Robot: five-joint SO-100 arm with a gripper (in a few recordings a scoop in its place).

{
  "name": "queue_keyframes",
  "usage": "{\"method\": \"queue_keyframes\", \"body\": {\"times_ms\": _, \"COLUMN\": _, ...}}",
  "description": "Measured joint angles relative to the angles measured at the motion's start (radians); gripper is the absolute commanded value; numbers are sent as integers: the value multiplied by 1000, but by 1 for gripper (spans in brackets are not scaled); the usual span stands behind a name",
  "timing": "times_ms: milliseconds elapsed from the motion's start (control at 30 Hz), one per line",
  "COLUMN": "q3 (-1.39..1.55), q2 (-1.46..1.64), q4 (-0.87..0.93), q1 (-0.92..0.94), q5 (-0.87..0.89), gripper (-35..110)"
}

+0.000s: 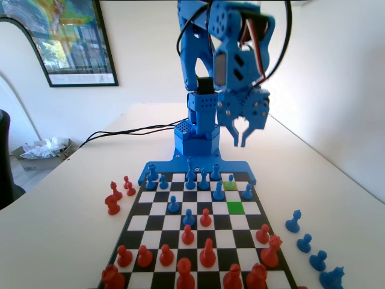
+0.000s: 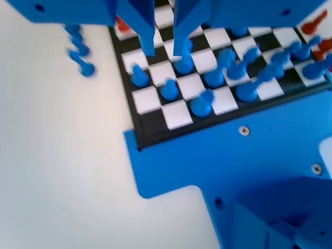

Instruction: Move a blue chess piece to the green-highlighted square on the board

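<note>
gripper [image 1: 243, 133] high above board's [image 1: 180, 274] far right, fingers nearly closed, empty | blue pawn [image 1: 230, 179] on yellow-green square [image 1: 230, 186] | green-highlighted square [image 1: 236, 207] nearer, free

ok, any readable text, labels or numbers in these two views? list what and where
None can be read.
The poster on the wall in the fixed view has a pale strip along its bottom that may hold print: too small and blurred to read.
The board shows no letters or numbers on its rim.
The gripper and the chess pieces carry no label that can be made out; the wrist view is blurred.
</note>
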Motion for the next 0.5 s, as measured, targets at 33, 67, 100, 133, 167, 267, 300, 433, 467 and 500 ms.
{"method": "queue_keyframes", "body": {"times_ms": 33, "q3": 8, "q2": 0, "q4": -17, "q1": 3, "q5": 0, "gripper": 8}}
{"method": "queue_keyframes", "body": {"times_ms": 67, "q3": 12, "q2": -2, "q4": -37, "q1": 5, "q5": 0, "gripper": 8}}
{"method": "queue_keyframes", "body": {"times_ms": 100, "q3": 20, "q2": -9, "q4": -57, "q1": 8, "q5": 0, "gripper": 8}}
{"method": "queue_keyframes", "body": {"times_ms": 133, "q3": 25, "q2": -15, "q4": -63, "q1": 8, "q5": 0, "gripper": 8}}
{"method": "queue_keyframes", "body": {"times_ms": 167, "q3": 29, "q2": -26, "q4": -77, "q1": 11, "q5": 0, "gripper": 8}}
{"method": "queue_keyframes", "body": {"times_ms": 267, "q3": 29, "q2": -80, "q4": -120, "q1": 12, "q5": 0, "gripper": 8}}
{"method": "queue_keyframes", "body": {"times_ms": 300, "q3": 29, "q2": -94, "q4": -130, "q1": 12, "q5": 0, "gripper": 8}}
{"method": "queue_keyframes", "body": {"times_ms": 433, "q3": 29, "q2": -179, "q4": -186, "q1": 12, "q5": -9, "gripper": 8}}
{"method": "queue_keyframes", "body": {"times_ms": 467, "q3": 29, "q2": -199, "q4": -204, "q1": 12, "q5": -9, "gripper": 8}}
{"method": "queue_keyframes", "body": {"times_ms": 500, "q3": 29, "q2": -206, "q4": -215, "q1": 12, "q5": -9, "gripper": 8}}
